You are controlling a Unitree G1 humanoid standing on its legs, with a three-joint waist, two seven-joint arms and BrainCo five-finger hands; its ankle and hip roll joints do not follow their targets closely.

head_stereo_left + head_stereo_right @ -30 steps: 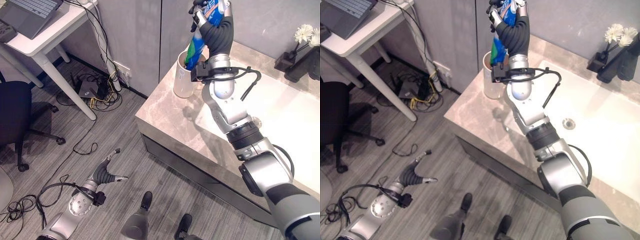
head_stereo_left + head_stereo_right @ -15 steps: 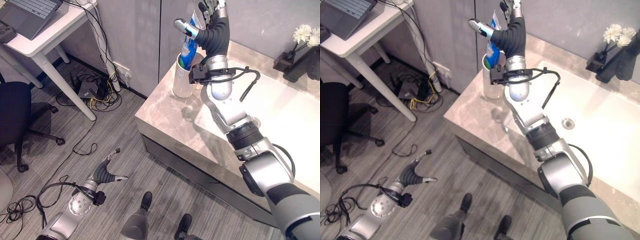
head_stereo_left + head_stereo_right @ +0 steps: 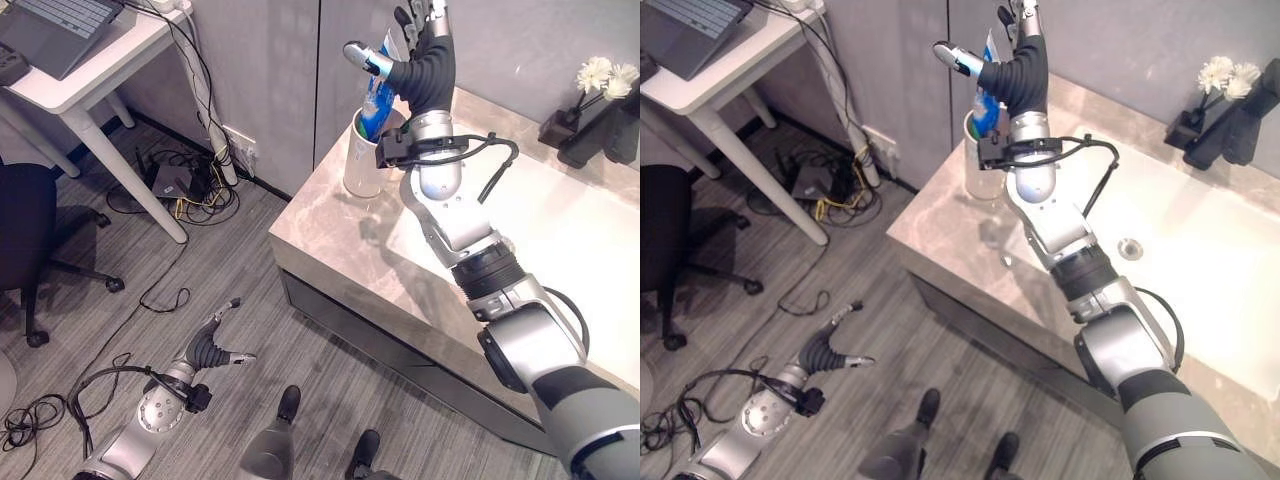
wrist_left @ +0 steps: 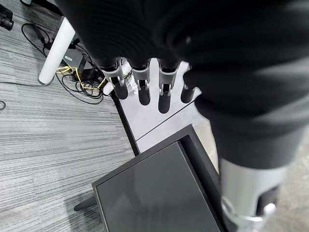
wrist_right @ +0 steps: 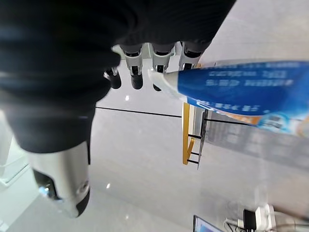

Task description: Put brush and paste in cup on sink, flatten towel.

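Above the white cup (image 3: pixel 363 155), at the corner of the marble counter (image 3: pixel 330 235), the right hand (image 3: pixel 425 60) is raised with its fingers (image 5: pixel 136 76) straight and spread apart, the thumb (image 3: pixel 358 57) held out to one side. The blue toothpaste tube (image 3: pixel 377 95) stands in the cup, tilted, with its lower end inside the rim and its upper end rising between the thumb and the fingers. From the wrist view the tube passes just beside the fingertips, but I cannot tell if they touch it; the fingers are not curled around it. I cannot see clearly if a brush is in the cup.

Beyond the right hand, away from the fingertips, the white sink basin (image 3: pixel 1180 240) lies in the counter with its drain (image 3: pixel 1127 247). At the far back of the counter there is a dark vase with white flowers (image 3: pixel 596 75).

The left hand (image 3: pixel 212 345) hangs low over the grey floor (image 3: pixel 200 270), well apart from the counter. Its fingers (image 4: pixel 143 87) are straight, side by side, and hold nothing. Past them a white desk (image 3: pixel 95 60) with a laptop (image 3: pixel 55 25) stands, with a dark office chair (image 3: pixel 25 235) near it.
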